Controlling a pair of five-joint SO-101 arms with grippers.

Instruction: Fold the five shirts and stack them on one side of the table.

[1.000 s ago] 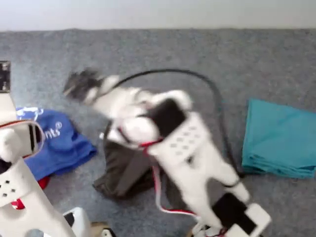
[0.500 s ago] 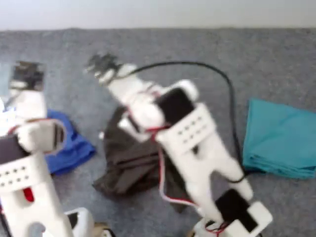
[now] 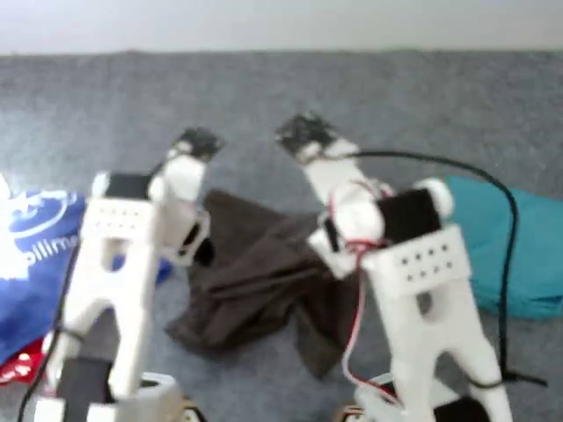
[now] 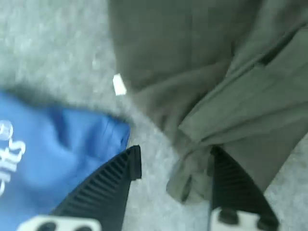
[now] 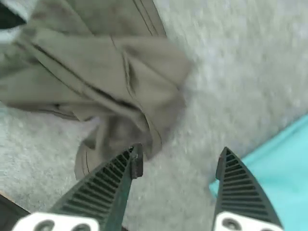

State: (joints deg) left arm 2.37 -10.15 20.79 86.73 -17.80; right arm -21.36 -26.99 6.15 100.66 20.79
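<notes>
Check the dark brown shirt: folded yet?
Not folded: the dark brown shirt lies crumpled, with uneven creases and loose flaps spread across the table.

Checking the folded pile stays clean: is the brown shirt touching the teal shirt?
Apart. The right wrist view shows a strip of bare grey table between the brown shirt and the teal shirt.
</notes>
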